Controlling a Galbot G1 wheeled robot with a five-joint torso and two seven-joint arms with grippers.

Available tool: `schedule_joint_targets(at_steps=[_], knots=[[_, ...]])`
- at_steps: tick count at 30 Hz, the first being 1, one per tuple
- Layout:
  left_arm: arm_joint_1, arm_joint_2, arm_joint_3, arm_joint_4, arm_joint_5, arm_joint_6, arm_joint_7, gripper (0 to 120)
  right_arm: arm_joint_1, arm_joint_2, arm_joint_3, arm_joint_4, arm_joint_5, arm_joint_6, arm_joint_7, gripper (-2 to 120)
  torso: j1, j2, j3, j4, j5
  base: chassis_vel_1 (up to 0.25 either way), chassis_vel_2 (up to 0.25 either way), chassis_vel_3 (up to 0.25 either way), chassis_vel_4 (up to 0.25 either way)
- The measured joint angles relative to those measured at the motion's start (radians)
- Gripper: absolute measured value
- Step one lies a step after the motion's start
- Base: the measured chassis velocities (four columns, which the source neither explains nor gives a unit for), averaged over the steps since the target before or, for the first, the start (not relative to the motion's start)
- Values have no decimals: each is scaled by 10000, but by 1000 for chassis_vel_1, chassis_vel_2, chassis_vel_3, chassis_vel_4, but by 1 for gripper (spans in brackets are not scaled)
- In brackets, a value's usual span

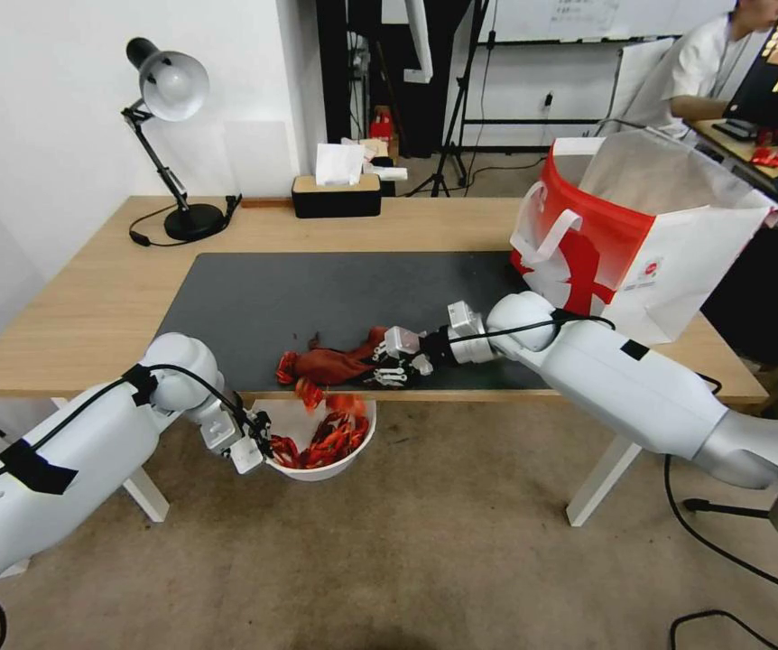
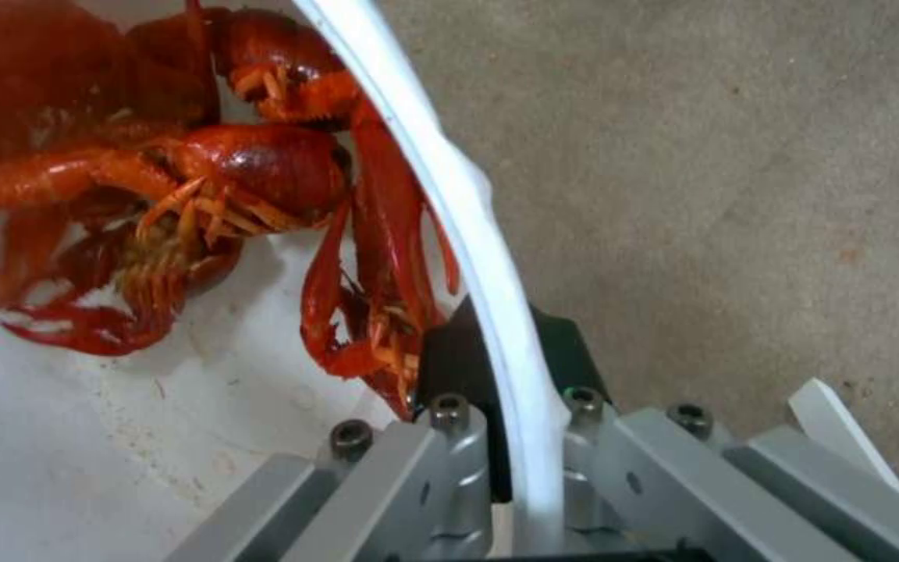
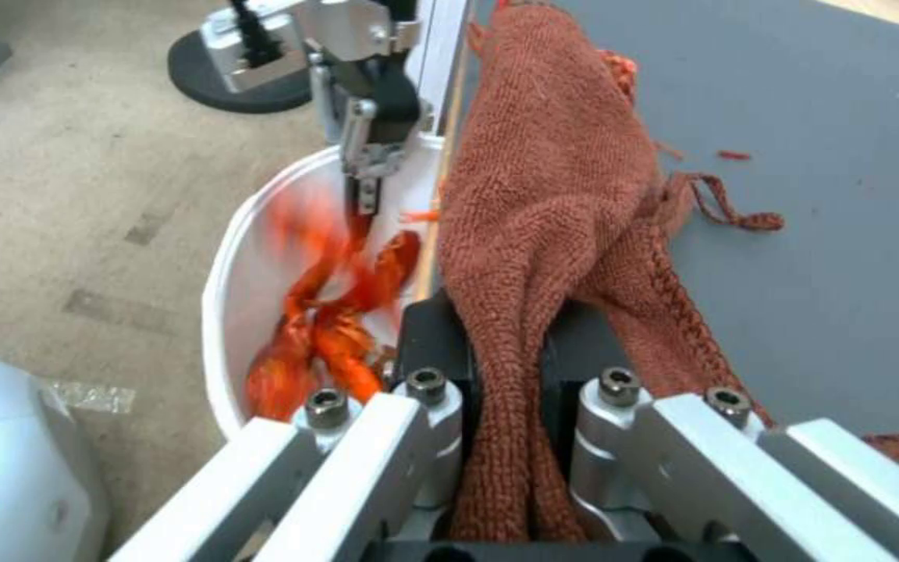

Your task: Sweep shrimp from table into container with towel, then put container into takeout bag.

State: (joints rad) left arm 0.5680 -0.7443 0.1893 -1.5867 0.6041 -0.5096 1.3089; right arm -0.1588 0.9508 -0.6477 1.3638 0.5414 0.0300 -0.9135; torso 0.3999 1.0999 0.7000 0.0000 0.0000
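My left gripper [image 1: 252, 444] is shut on the rim of the white container [image 1: 346, 464], holding it below the table's [image 1: 82, 298] front edge. Red-orange shrimp [image 1: 328, 441] lie inside it, and a few more are tumbling over the edge [image 1: 310, 394]. The left wrist view shows the jaws [image 2: 507, 437] pinching the container's rim [image 2: 449, 179], with shrimp [image 2: 231, 172] just inside. My right gripper [image 1: 389, 363] is shut on the rust-red towel [image 1: 330, 365], which lies on the grey mat at the front edge. The right wrist view shows the towel [image 3: 543, 195] between the fingers [image 3: 517, 390] and blurred shrimp [image 3: 330, 320] in the container [image 3: 223, 265]. The takeout bag [image 1: 651, 244] stands open at the table's right.
A desk lamp [image 1: 172, 90] stands at the table's back left and a black tissue box [image 1: 335, 195] at the back middle. The grey mat [image 1: 317, 289] covers the table's middle. Carpeted floor lies under the container, with a white table leg [image 1: 601, 478] to the right.
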Motion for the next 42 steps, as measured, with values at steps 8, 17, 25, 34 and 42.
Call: schedule_joint_targets(at_steps=[8, 17, 25, 34, 42], knots=[[-17, -27, 29, 1, 1, 9, 17, 0, -261, -443, 14, 525, 16, -55, 55, 7, 0, 2, 0, 0, 0, 0, 0, 0, 0], [150, 40, -81, -76, 8, 18, 24, 0, -595, -782, 23, 1158, 78, -307, 59, 7, 0, 2, 0, -1, -1, 0, 0, 0, 0], [426, 204, -280, -241, 14, 19, 13, 0, -676, -1067, 359, 1954, 811, -604, 277, 7, 1, 2, 1, 1, -1, 0, 0, 0, 0], [952, 383, -684, -500, 37, 20, -14, 0, 147, -500, 981, 1075, 2259, -889, 1099, 7, 1, 2, 1, -1, -3, 0, 0, 0, 0], [1310, 546, -1069, -629, 47, -9, -76, 0, 883, 1052, 826, -857, 1692, -734, 2055, 7, 1, 1, 1, 4, -3, 0, 0, 0, 0]])
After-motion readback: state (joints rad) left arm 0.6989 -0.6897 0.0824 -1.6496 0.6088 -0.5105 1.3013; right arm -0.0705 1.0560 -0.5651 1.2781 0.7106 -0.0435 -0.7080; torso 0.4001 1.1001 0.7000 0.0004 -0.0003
